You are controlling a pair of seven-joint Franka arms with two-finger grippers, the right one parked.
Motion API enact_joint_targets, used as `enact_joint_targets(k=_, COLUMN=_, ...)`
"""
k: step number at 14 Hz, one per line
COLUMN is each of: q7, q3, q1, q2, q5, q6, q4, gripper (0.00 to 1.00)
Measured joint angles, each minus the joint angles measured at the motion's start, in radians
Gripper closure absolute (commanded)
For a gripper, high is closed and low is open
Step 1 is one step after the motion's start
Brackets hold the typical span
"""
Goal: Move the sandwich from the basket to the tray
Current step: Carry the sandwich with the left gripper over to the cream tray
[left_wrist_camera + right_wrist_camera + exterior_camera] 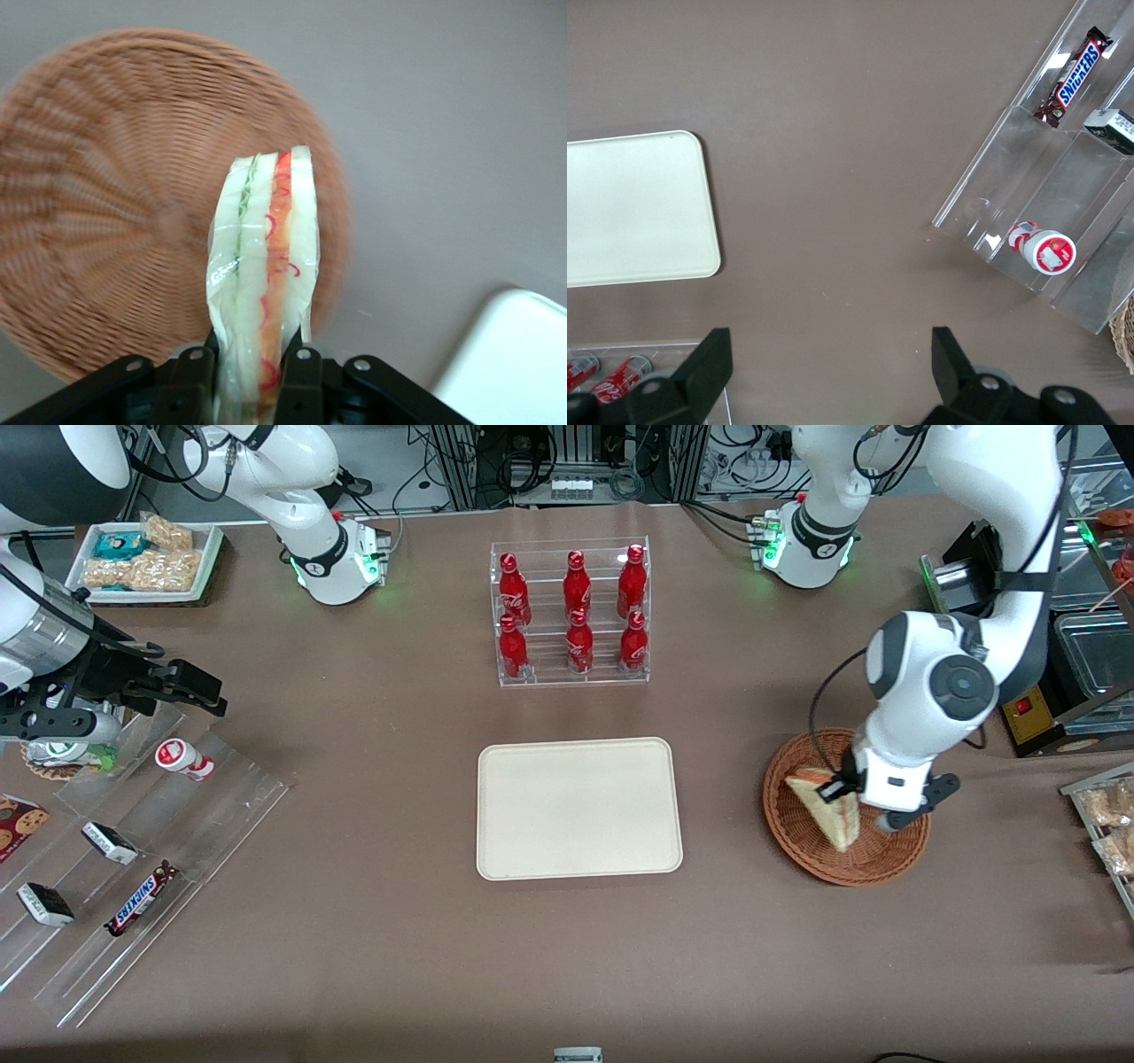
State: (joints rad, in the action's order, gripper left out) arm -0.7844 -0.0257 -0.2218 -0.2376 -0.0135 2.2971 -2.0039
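My left gripper is shut on the sandwich, a clear-wrapped white-bread wedge with red-orange and cream layers, and holds it lifted above the reddish-brown wicker basket. In the left wrist view the sandwich stands edge-on between the black fingers, with the basket below it and nothing else in it. The cream tray lies flat in the middle of the table, beside the basket toward the parked arm's end; a corner of it shows in the left wrist view.
A clear rack of red cola bottles stands farther from the front camera than the tray. Clear stepped shelves with snack bars and a small cup lie at the parked arm's end. Snack packs and metal containers sit at the working arm's end.
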Motion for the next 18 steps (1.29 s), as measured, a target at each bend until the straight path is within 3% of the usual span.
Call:
enact_joint_targets(k=5, q7=-0.139, q3=-0.007, q1=-0.276, q2=-0.180, q5=-0.001, q6=0.000, q4=0.212, gripper=0.93)
enact_joint_targets(k=10, q7=-0.225, q3=-0.003, q1=-0.471, q2=-0.413, q5=-0.015, q6=0.003, q4=0.449, gripper=0.93)
enact_joint_targets(k=13, q7=-0.227, q3=-0.001, q1=-0.520, q2=-0.474, q5=-0.034, q6=0.040, q4=0.509, gripper=0.92)
enact_joint_targets(k=16, q7=-0.225, q3=-0.001, q1=-0.533, q2=-0.490, q5=-0.100, q6=0.049, q4=0.512, gripper=0.90)
enact_joint_targets(k=18, q7=-0.190, q3=-0.001, q1=-0.534, q2=-0.494, q5=-0.114, q6=0.049, q4=0.512, gripper=0.84)
